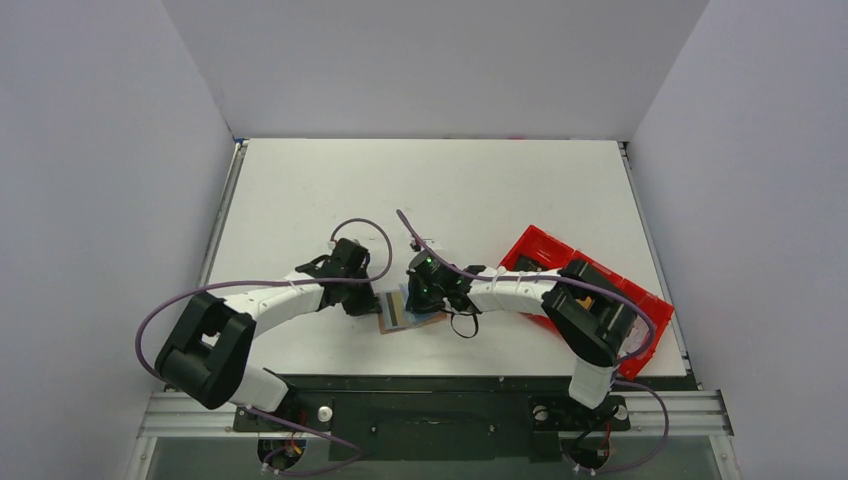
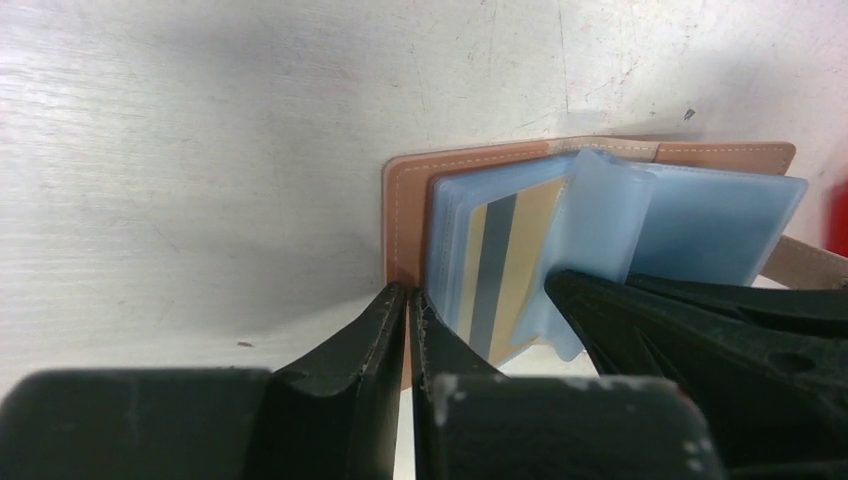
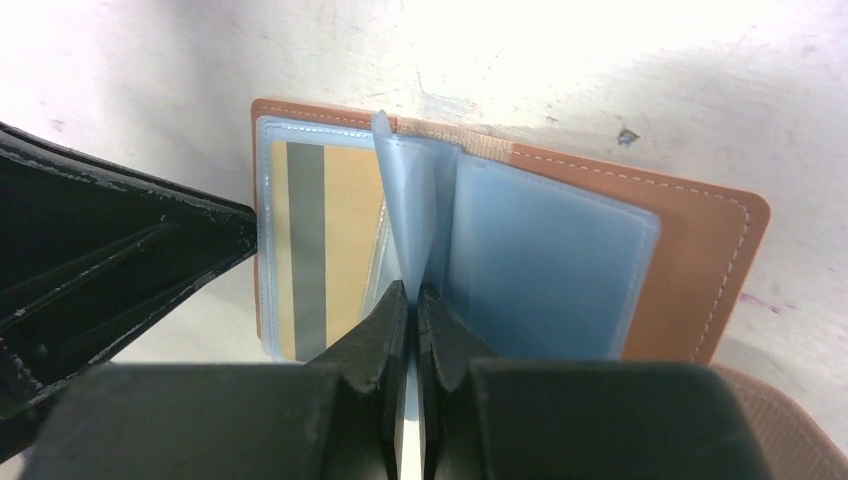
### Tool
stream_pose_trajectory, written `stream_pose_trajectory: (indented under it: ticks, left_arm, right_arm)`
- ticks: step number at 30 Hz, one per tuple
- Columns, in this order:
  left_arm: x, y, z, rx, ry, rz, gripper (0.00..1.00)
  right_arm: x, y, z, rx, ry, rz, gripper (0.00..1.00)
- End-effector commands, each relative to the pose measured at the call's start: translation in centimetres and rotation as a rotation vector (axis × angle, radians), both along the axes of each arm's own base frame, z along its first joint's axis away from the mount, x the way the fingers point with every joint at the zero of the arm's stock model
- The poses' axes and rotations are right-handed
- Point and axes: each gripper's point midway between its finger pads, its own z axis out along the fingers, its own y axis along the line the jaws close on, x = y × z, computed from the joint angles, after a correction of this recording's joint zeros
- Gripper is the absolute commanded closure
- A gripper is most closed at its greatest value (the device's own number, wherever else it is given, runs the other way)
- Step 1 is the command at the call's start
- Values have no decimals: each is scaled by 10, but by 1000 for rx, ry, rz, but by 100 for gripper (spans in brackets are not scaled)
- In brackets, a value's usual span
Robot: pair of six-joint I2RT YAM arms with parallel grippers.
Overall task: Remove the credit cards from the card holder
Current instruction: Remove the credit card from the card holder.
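Note:
The brown leather card holder [image 1: 405, 315] lies open on the table between both arms. In the left wrist view its brown cover [image 2: 405, 200] shows with light blue sleeves; a tan card with a grey stripe [image 2: 500, 265] sits in one sleeve. My left gripper [image 2: 410, 300] is shut on the cover's left edge. In the right wrist view the card [image 3: 320, 240] sits in the left sleeve, and my right gripper [image 3: 412, 295] is shut on a light blue sleeve page [image 3: 410, 200] that stands upright. The holder's right cover [image 3: 700, 260] lies flat.
A long red plastic tray [image 1: 590, 290] lies at the right, partly under the right arm. The brown strap tab [image 3: 790, 420] sticks out at the holder's right. White walls enclose the table.

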Motion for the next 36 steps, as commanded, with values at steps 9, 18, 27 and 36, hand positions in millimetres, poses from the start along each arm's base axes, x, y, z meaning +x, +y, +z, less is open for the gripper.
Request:
stream_pose_trajectory:
  ticks: [9,18,27,36]
  left_arm:
    - [40,-27,87,-58,-216,-105,74]
    - [47,-25,79,-12,-201,-121,72]
    - [53,-33,49,2,-164,-154,61]
    - [59,-48,35,-53,-174,-198,48]
  right_arm:
    - [-13,18,-20,237,121,33,100]
    - [-10,12,-23,239,122,11,100]
    - [-8,10,-22,262,120,2,100]
    - [-5,15,-13,282,108,11,100]
